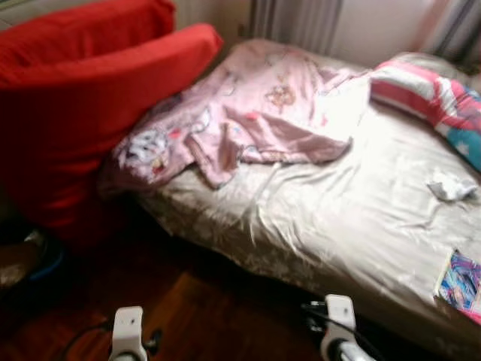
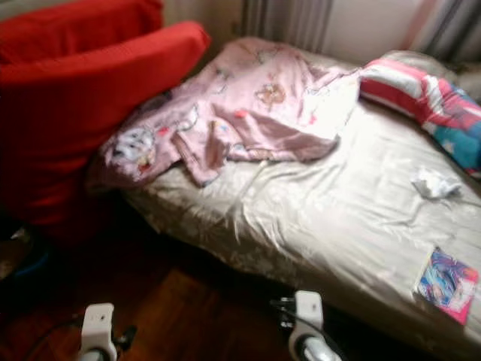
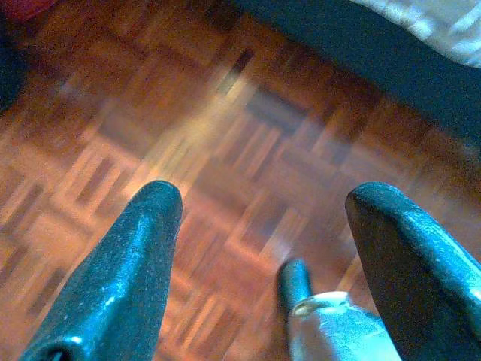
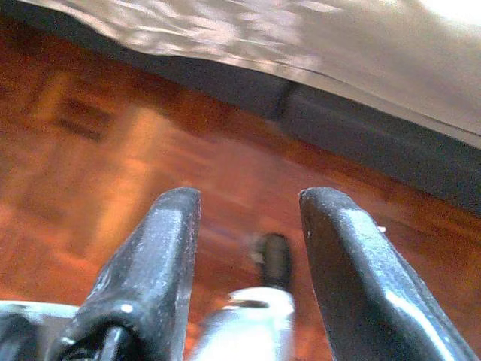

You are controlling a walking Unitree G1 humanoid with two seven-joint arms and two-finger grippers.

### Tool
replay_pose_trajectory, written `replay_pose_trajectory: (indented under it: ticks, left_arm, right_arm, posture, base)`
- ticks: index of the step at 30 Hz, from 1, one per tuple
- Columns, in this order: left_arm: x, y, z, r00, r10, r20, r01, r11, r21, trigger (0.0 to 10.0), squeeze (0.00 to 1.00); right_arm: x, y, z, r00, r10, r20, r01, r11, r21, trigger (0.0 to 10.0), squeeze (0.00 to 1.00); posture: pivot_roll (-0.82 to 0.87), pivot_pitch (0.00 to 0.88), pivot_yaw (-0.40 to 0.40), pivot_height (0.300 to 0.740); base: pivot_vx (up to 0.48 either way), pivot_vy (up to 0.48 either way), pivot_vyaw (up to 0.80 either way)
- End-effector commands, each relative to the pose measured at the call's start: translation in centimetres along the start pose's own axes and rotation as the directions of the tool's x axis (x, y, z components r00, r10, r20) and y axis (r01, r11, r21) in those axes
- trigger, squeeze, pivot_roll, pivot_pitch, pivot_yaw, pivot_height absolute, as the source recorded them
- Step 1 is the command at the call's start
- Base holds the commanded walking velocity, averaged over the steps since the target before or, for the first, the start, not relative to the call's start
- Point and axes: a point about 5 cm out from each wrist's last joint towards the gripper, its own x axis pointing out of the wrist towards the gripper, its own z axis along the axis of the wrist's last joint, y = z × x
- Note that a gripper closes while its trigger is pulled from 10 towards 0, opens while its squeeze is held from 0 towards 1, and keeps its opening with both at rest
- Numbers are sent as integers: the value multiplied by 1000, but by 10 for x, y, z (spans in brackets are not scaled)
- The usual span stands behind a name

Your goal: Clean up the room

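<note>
A bed (image 1: 331, 218) with a shiny beige sheet stands ahead. A crumpled pink printed blanket (image 1: 248, 120) lies across its far left part. On the sheet at the right sits a crumpled white scrap (image 1: 451, 186), and a colourful flat booklet (image 1: 460, 282) lies near the front right edge. A striped pillow (image 1: 428, 94) rests at the far right. Both arms hang low by the bed's front edge. In the wrist views my left gripper (image 3: 263, 197) and my right gripper (image 4: 250, 197) are open over the wooden floor, holding nothing.
Big red cushions (image 1: 83, 98) lean against the bed's left end. A dark bluish round object (image 1: 34, 259), too blurred to name, sits on the floor under them. Parquet floor (image 1: 203, 316) runs between me and the bed. Curtains (image 1: 297, 19) hang behind.
</note>
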Motion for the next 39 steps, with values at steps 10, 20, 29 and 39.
replay_pose_trajectory:
  ticks: [10, 20, 29, 39]
  left_arm:
    - [-4, 9, -13, 998, 19, -53, -18, 1000, 9, 10000, 0]
    - [-4, 8, -12, 998, 21, -51, -21, 1000, 5, 10000, 0]
    - [-3, 5, -10, 999, 6, -35, -6, 1000, -3, 10000, 0]
    - [-3, 7, -11, 998, 18, -54, -17, 1000, 17, 10000, 0]
  right_arm:
    - [1, 9, 0, 1000, 15, -2, -15, 1000, 25, 10000, 0]
    - [2, 8, 2, 1000, 19, 6, -19, 1000, 1, 10000, 0]
    - [2, 12, 1, 999, 43, -4, -43, 998, -38, 10000, 0]
    - [-1, 7, -8, 998, 64, -24, -66, 995, -76, 10000, 0]
  posture:
    - [118, 126, -41, 740]
    - [119, 132, -46, 740]
    - [120, 136, -47, 740]
    - [119, 139, -45, 740]
  base:
    - [0, 392, -781]
    - [0, 341, -389]
    - [0, 0, 0]
    - [203, 0, 605]
